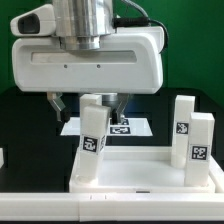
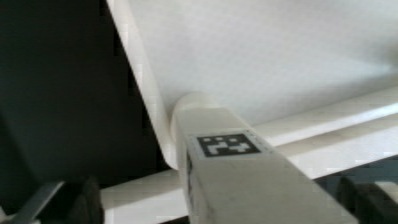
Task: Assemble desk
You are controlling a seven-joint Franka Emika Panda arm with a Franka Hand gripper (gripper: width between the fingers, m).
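Your tool (image 1: pixel 88 103) hangs directly above an upright leg (image 1: pixel 92 140), its fingers (image 1: pixel 57 103) spread to either side of the leg's top; whether they touch it you cannot tell. That leg stands on the near corner of the desk panel (image 1: pixel 140 172), which lies flat on the black bench (image 1: pixel 20 135) beneath the tool. Two more tagged legs (image 1: pixel 193 138) stand upright at the panel's right end in the exterior view, well apart from the tool. The marker board (image 1: pixel 135 127) lies behind the tool.
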